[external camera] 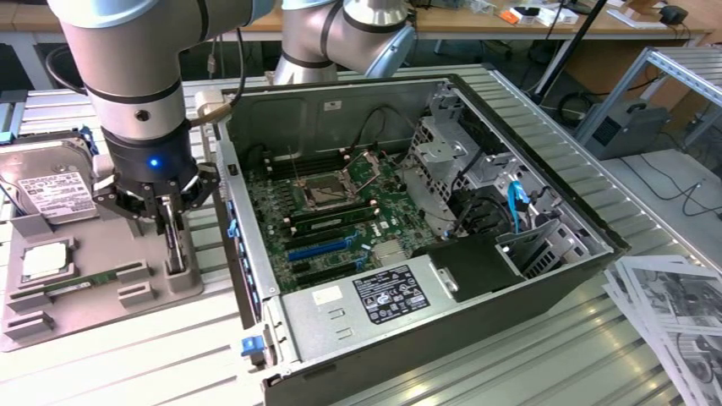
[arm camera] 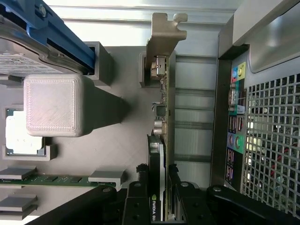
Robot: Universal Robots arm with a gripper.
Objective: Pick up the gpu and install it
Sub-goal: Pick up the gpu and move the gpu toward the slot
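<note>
Hanging straight down over the grey parts tray [external camera: 101, 326] at the exterior view's left, the gripper [arm camera: 157, 180] sits astride the gpu [arm camera: 165, 101], and I honestly cannot tell whether it is clamped on the card or merely flanking it, so that's the first thing I'd want sure. The card stands on edge in its cradle on the tray, with its silver bracket [arm camera: 165, 35] at the end away from the tool and the black cooler face turned toward the tray's other parts. To my eye the hold sits well along from the bracket, so that heavier end could droop or pivot; a square, firm squeeze across board and cooler matters here, with no pressing on the little components along the board. A straight, upright pull looks right to me, because the bracket's lower end sits in the cradle and could snag if tilted. Just beside the card on its right is the rear panel [arm camera: 234, 122] of the open computer case [external camera: 542, 288], close enough that any sideways swing risks a knock. On the far left the hard drive [external camera: 51, 190], the processor chip [external camera: 46, 260] and the green memory stick [external camera: 79, 282] lie clear. Inside the case, the blue slots [external camera: 321, 249] sit on the near part of the motherboard [external camera: 338, 211].
</note>
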